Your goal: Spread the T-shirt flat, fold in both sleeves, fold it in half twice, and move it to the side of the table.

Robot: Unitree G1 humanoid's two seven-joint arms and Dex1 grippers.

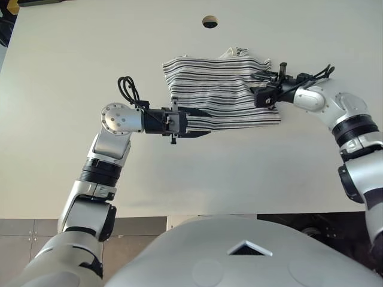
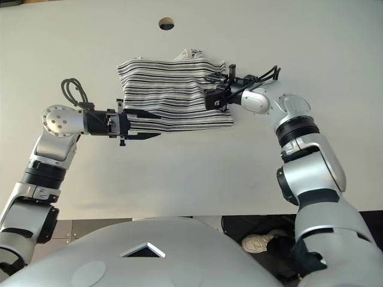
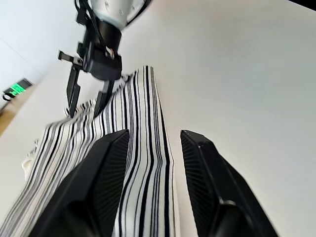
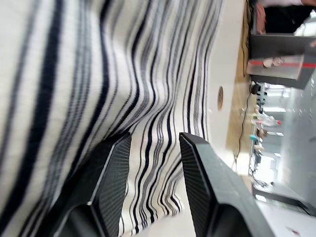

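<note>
Jaws on both arms gape at folded T-shirt (image 1: 218, 89); hole (image 1: 210, 22) in table (image 1: 90, 60) beyond.

The T-shirt (image 1: 221, 89) is white with dark stripes, black or perhaps very deep navy, in thin lines and thicker bands grouped unevenly. Between the jaws of the left gripper (image 3: 155, 140) the stripes run lengthwise, away from the jaws. Between the jaws of the right gripper (image 4: 154, 148) they bend in waves. Both grippers are matte black, and the inner faces of their fingers (image 3: 108, 177) are finely ribbed. The table (image 1: 90, 60) beside each pair of jaws is plain off-white. Its round hole (image 1: 210, 22), beyond the shirt from the jaws, is dark with a tan edge.
</note>
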